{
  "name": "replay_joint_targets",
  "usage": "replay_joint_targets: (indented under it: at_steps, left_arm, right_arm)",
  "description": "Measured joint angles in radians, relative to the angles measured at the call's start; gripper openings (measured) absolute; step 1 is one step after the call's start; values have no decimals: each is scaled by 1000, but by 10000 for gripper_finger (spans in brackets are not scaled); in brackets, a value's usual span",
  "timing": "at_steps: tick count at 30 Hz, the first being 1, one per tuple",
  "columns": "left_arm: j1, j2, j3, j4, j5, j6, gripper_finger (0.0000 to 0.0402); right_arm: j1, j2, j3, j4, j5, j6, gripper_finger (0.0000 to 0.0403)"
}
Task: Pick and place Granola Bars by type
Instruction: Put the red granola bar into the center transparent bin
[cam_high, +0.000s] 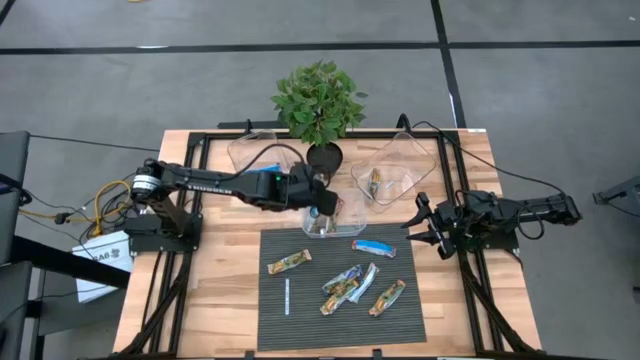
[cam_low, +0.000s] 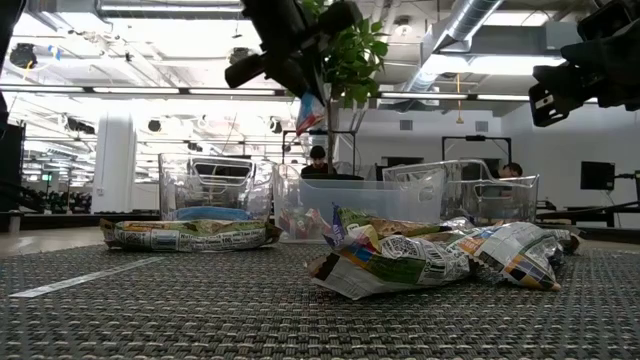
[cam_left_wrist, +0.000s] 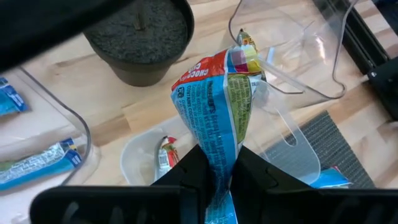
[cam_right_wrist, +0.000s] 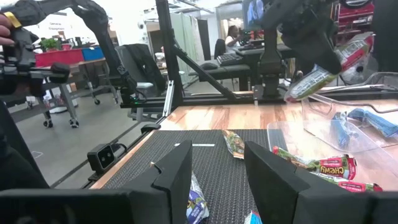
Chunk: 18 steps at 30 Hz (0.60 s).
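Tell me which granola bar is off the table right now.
The red-and-blue bar clamped in the left gripper, hanging above the middle tub. The other bars lie on the mat or in tubs.

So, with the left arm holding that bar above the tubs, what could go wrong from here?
1. The left gripper pinches the red and blue bar around its middle, but the bar may still slip or swing.
2. The middle tub under it is small and stands close to the plant pot, so a release off centre may land the bar on the table.
3. The right gripper waits open nearby.
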Motion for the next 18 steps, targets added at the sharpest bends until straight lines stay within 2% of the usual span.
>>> replay_joint_targets:
  at_steps: [18]
  left_arm:
    - [39,45,1,1,2,37,43]
  right_arm:
    - [0,0,0,0,0,0,141]
